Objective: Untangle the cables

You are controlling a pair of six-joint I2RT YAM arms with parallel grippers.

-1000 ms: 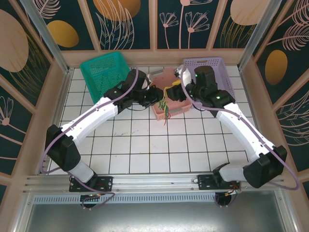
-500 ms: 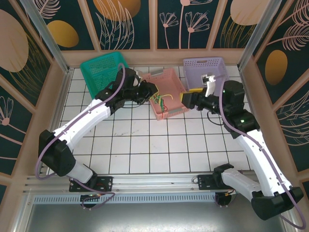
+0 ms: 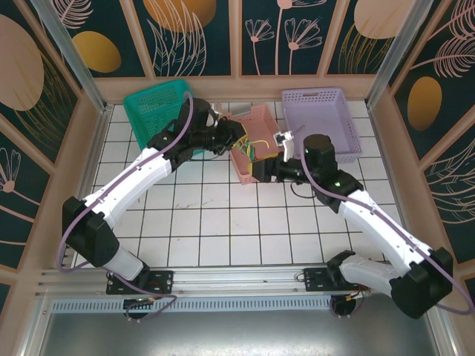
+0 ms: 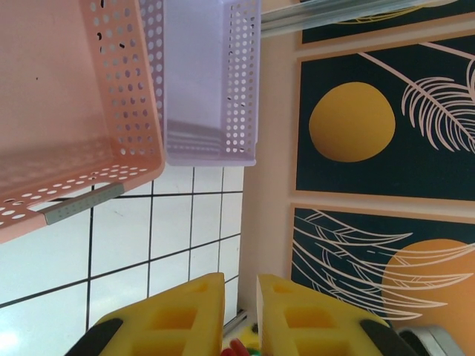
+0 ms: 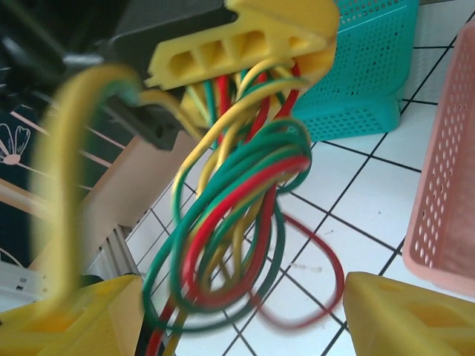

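The cables [image 5: 245, 193] are a bunch of green, yellow and red loops hanging from my left gripper [image 3: 239, 139], whose yellow fingers [image 5: 245, 37] pinch them at the top. From above, the cables [image 3: 252, 152] dangle over the near left corner of the pink basket [image 3: 260, 111]. In the left wrist view the left gripper [image 4: 240, 280] has its jaws nearly together, with red and green cable ends [image 4: 241, 347] between them. My right gripper [image 3: 260, 169] faces the bunch from the right. The right gripper [image 5: 241, 293] stands wide open, its jaws either side of the lowest loops without touching them.
A teal basket [image 3: 152, 111] stands at the back left and a lilac basket [image 3: 326, 111] at the back right, with the pink one between them. The wooden wall [image 3: 237, 87] runs close behind them. White tiled table [image 3: 223, 222] lies in front.
My right arm has swung left from beside the lilac basket to the hanging cables, and its jaws have opened wider. The left gripper has stayed shut on the bunch near the pink basket.
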